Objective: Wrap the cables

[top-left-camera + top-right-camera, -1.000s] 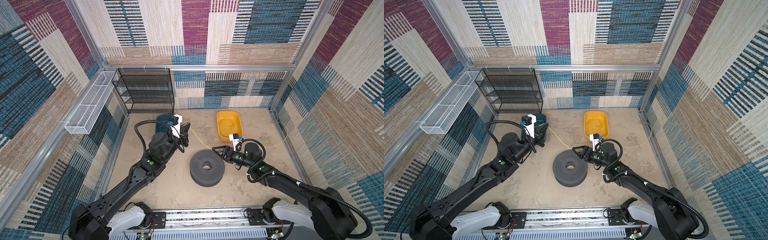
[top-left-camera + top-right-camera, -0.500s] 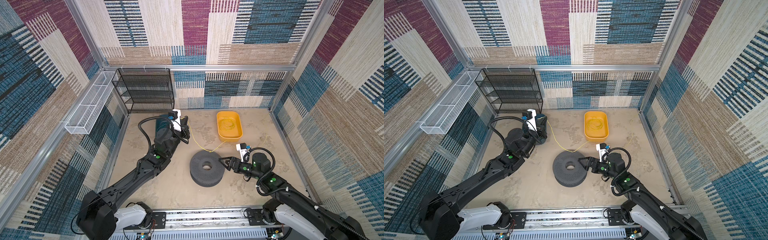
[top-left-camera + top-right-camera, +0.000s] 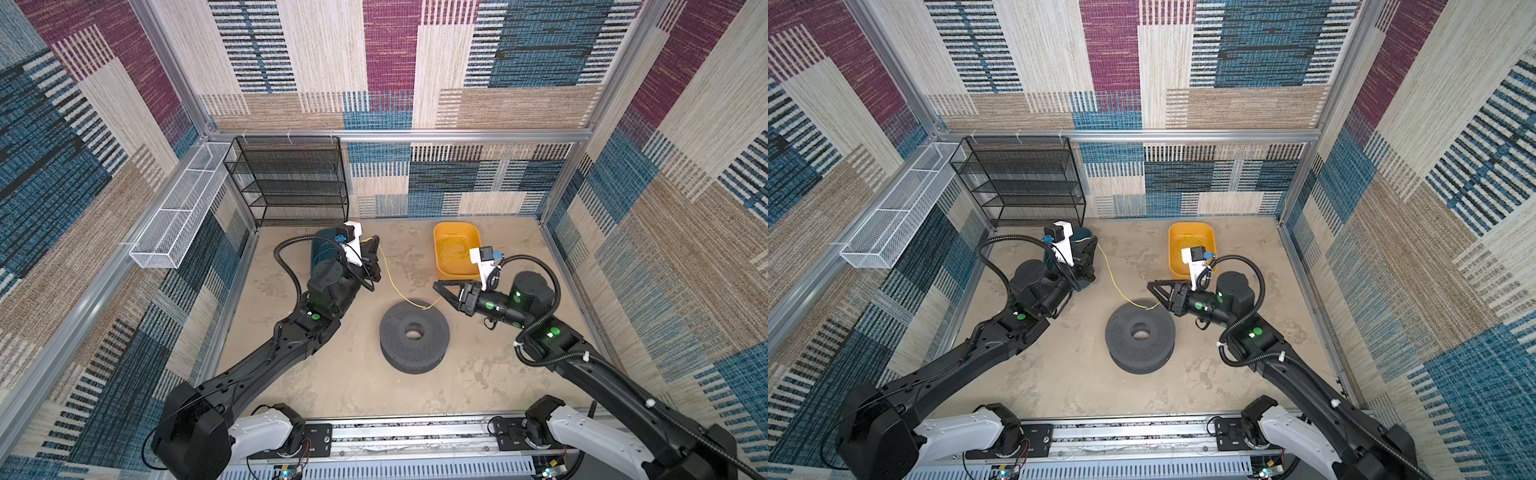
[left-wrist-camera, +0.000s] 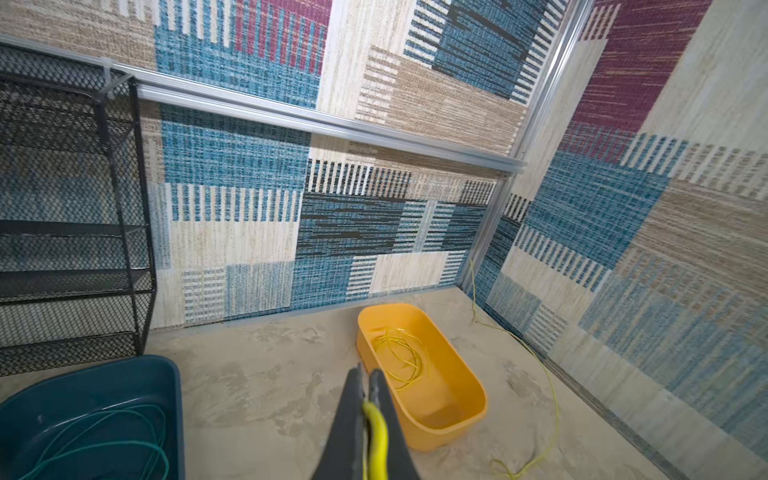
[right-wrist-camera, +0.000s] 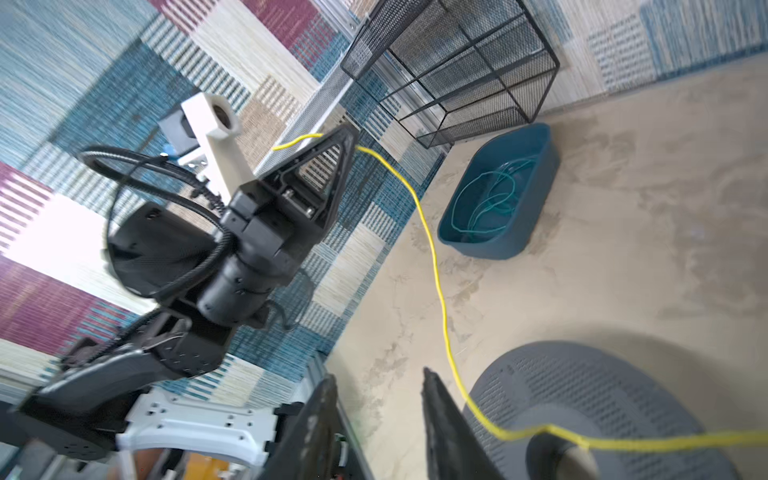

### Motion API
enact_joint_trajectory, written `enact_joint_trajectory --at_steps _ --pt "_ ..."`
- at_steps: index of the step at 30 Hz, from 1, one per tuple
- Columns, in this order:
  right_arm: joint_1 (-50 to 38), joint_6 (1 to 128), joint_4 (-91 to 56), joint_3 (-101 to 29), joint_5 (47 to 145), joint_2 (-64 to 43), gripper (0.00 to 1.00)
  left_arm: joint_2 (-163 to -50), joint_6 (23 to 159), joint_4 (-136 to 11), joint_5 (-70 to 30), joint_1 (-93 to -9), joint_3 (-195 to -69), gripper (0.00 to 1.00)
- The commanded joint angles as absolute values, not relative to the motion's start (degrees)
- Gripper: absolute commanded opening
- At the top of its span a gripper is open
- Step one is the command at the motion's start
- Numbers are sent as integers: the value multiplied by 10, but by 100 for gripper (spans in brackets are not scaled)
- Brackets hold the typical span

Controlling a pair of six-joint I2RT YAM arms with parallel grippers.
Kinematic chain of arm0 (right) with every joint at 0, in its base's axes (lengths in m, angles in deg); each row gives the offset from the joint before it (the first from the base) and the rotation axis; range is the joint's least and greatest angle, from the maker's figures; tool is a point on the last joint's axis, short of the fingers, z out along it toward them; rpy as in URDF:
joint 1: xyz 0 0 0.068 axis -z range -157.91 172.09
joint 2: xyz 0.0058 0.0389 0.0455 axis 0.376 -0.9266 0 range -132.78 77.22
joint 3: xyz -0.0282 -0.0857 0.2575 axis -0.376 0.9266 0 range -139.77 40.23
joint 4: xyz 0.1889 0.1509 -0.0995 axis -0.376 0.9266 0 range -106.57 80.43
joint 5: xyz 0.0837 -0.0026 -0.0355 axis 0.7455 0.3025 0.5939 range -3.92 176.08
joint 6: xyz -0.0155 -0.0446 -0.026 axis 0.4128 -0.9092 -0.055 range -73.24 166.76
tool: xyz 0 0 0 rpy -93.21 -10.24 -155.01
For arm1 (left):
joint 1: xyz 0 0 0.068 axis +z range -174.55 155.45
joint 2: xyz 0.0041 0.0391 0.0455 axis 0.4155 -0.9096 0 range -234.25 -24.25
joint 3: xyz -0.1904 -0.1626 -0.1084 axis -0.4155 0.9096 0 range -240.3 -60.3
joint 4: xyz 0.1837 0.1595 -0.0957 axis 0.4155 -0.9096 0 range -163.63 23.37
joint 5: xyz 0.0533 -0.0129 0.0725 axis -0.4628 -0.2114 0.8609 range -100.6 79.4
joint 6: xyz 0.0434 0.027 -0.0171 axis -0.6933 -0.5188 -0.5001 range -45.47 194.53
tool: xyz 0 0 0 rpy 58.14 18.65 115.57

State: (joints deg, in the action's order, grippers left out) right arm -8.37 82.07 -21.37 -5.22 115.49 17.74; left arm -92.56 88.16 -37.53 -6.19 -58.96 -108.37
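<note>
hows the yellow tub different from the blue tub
Colour: the yellow tub is orange-yellow, the blue tub dark teal.
Contents: the yellow tub holds a coil of yellow cable, the blue tub loops of green cable.
Place: the blue tub sits right by the black mesh rack, the yellow tub stands apart from it.
Both are open, rounded plastic tubs, upright on the sandy floor.

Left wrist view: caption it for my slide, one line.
Left gripper pinching a yellow cable, yellow tub of coiled cable ahead.
</note>
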Motion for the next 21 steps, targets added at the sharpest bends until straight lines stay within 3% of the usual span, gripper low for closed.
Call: enact_joint_trajectory --at_steps 1,6,12,21 --pt "-87 704 -204 -93 1180 106 23 -908 915 -383 -117 -590 -1065 0" --pt "-88 757 -283 -113 1214 63 19 -878 916 -376 -156 -591 -1023 0" --pt "-113 682 -252 -149 1246 11 35 -873 927 -372 -213 -591 -1009 0" --pt "-141 611 -241 -145 1197 -19 29 -889 954 -365 -258 -591 -1017 0"
